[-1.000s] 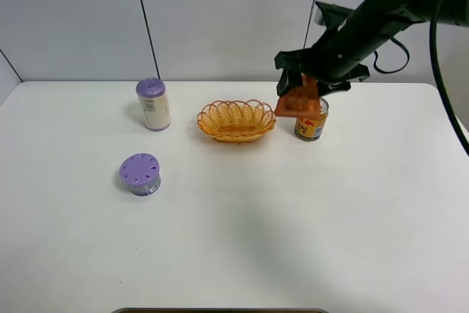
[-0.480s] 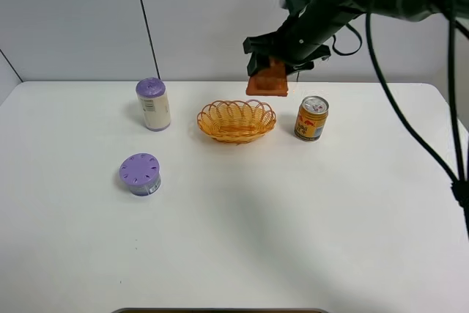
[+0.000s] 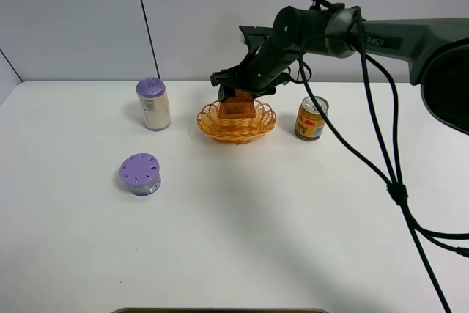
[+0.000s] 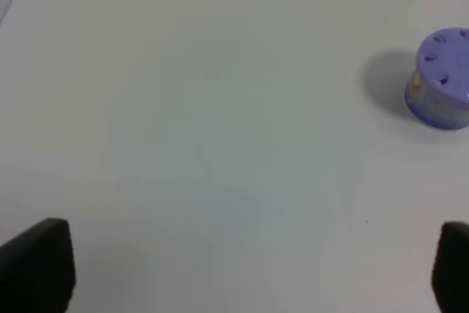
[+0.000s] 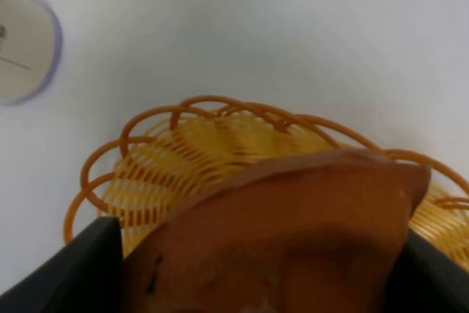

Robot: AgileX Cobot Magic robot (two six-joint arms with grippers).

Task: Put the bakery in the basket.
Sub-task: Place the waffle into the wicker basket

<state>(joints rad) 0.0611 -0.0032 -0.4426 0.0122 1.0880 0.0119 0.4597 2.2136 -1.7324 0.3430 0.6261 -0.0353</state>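
The bakery (image 3: 237,106), an orange-brown wedge, is held in my right gripper (image 3: 238,95) just over the middle of the orange wicker basket (image 3: 253,130) at the back of the table. In the right wrist view the bakery (image 5: 286,240) fills the space between the dark fingers (image 5: 73,273), with the basket (image 5: 168,159) right below it. I cannot tell whether it touches the basket floor. My left gripper (image 4: 242,269) is open and empty over bare table; it does not show in the exterior view.
A gold-red drink can (image 3: 311,117) stands just right of the basket. A tall purple-lidded container (image 3: 153,103) stands left of it, and a low purple-lidded one (image 3: 140,174) nearer the front left, also in the left wrist view (image 4: 442,78).
My right gripper has carried the bakery from beside the can leftward, up and then down, to over the basket's middle. The left arm has not moved.
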